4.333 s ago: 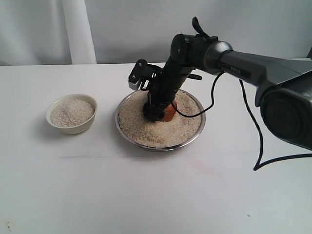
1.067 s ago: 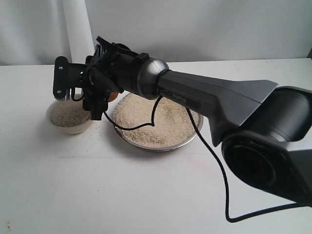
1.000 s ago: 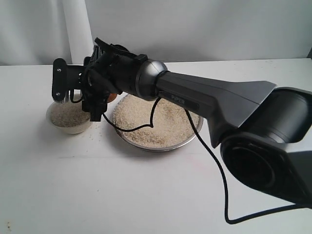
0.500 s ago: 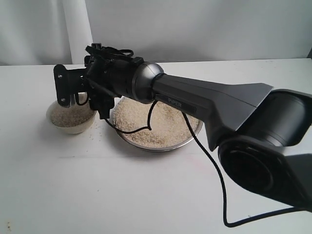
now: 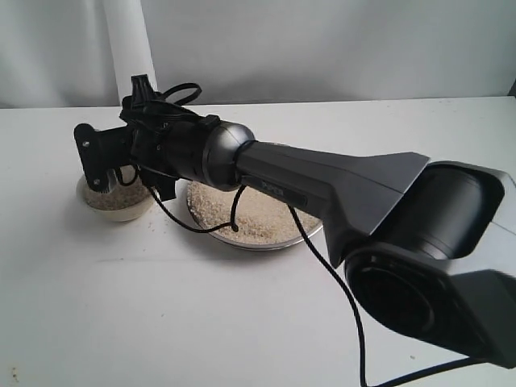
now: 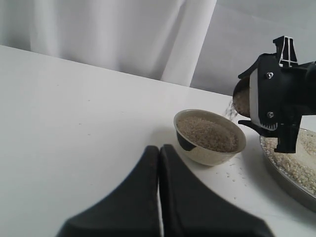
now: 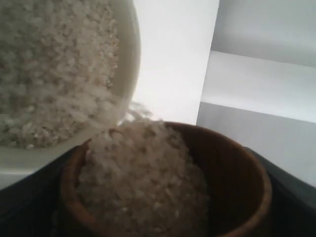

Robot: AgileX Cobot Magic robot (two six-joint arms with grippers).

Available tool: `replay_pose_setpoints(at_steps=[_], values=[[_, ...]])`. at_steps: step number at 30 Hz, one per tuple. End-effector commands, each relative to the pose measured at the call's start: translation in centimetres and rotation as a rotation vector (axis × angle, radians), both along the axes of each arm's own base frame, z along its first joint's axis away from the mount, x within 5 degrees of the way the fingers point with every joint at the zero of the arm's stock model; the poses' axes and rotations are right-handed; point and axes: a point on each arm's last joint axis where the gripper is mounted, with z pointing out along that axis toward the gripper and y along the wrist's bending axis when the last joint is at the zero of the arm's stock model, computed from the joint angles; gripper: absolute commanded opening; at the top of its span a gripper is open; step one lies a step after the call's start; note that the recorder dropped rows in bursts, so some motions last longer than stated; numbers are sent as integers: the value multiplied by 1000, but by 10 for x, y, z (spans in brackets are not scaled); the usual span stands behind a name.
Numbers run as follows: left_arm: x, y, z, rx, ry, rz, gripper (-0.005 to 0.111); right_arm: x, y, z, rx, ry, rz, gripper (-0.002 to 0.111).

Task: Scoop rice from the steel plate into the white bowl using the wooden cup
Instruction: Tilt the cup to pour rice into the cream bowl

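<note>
Tabletop (image 5: 161, 322) — wooden cup (image 7: 229, 165) over white bowl (image 6: 206, 157)

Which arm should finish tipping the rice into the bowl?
Right. The right fingers hold the wooden cup tilted over the white bowl, with rice spilling in. The left fingers are shut, empty and short of it.

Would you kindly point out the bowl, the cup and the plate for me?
bowl (image 6: 206, 156): left wrist view, on its outer wall.
cup (image 7: 232, 168): right wrist view, on its bare inner wall.
plate (image 5: 258, 246): exterior view, on its near rim.
</note>
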Motion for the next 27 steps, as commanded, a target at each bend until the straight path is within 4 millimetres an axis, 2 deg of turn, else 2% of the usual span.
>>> replay_pose_setpoints(at_steps=[1,13,19,27], values=[[0,0,3,-5,-19,-4,0,0,4,6,-51,-71,51,0],[0,0,3,-5,-19,-4,0,-5,15,9,-48,-139,142,0],[0,0,3,-5,-19,-4,0,-3,14,2,-126,-189,172,0],[0,0,3,-5,-19,-4,0,-1,16,5,-166,-251,208,0]])
